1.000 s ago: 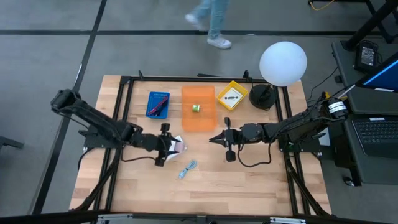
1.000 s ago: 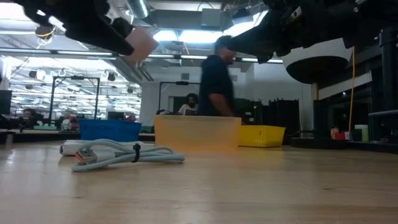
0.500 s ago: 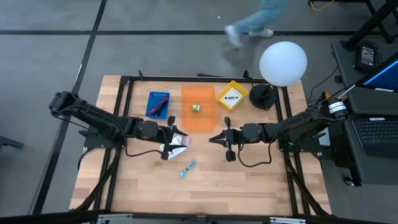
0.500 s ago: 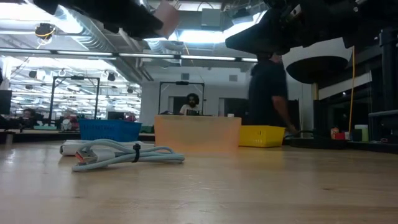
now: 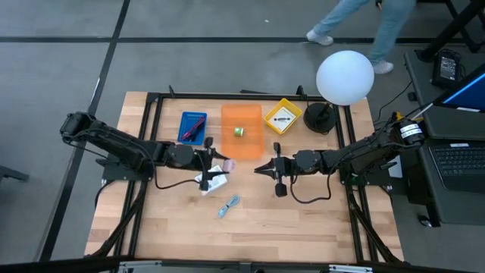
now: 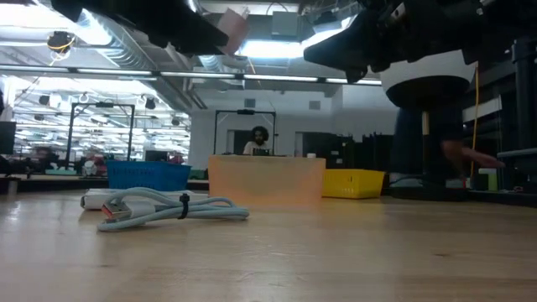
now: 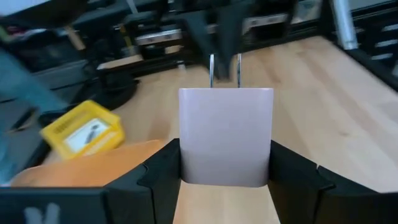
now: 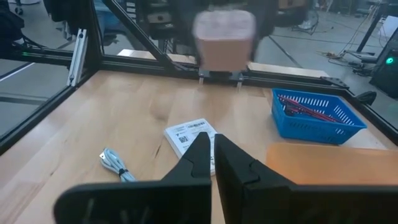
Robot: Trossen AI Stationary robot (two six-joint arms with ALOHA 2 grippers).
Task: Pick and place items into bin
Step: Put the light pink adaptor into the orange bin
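Observation:
A pink cube with two metal prongs sits between the fingers of my left gripper, in the air just short of the orange bin's near left corner. In the low view the cube shows high above the table. A tiny greenish roll lies in the orange bin. A white printed packet lies flat on the table below the left gripper. A light-blue cord lies nearer the front. My right gripper hovers shut at mid-table, holding nothing. My left gripper pinches the pink cube's two opposite side faces between its two fingers. The fingers come nearly level from the table's left, tipped slightly down. The cube is lifted clear of the table, its prongs pointing away from the gripper.
A blue bin with cords and a yellow bin flank the orange bin at the far side. A white globe lamp stands at the far right corner. A person walks past beyond the table's far edge.
My left gripper has swung toward the table's right and far side and risen a little, carrying the pink cube from above the white packet toward the orange bin's near left corner. The packet has stayed on the table. The person behind has walked to the right.

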